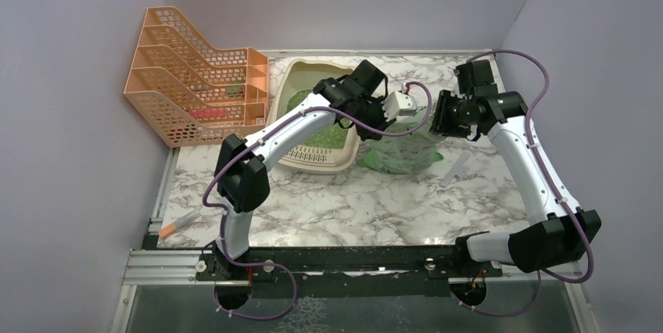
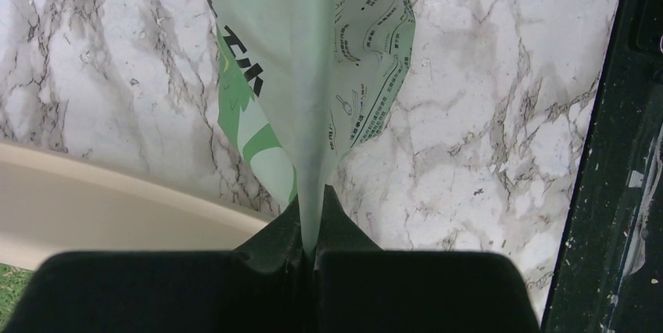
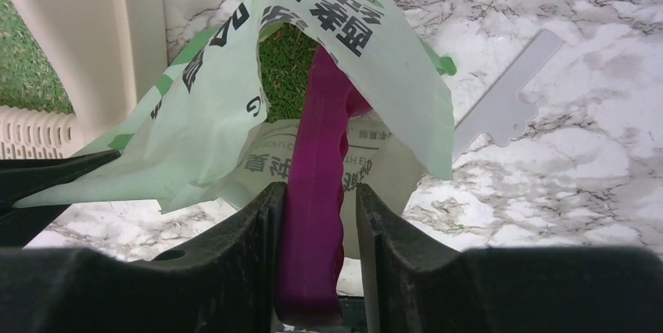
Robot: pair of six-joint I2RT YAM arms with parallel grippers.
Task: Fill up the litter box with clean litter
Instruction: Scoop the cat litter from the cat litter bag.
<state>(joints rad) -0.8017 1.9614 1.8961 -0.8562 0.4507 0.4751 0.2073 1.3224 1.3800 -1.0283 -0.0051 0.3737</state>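
The beige litter box (image 1: 291, 81) stands at the back centre with green litter (image 1: 324, 137) in it. Just to its right lies the soft green printed bag (image 1: 403, 155). My left gripper (image 2: 313, 196) is shut on the bag's (image 2: 313, 75) thin edge and holds it up beside the box rim (image 2: 117, 200). My right gripper (image 3: 319, 192) is part open around the handle of a magenta scoop (image 3: 320, 137). The scoop reaches into the bag's open mouth, where green granules (image 3: 281, 67) show. The scoop's bowl is hidden inside the bag (image 3: 203, 75).
An orange mesh file rack (image 1: 195, 75) stands at the back left against the wall. A flat white strip (image 1: 456, 169) lies on the marble to the right of the bag. A small orange-tipped tube (image 1: 178, 223) lies near the front left edge.
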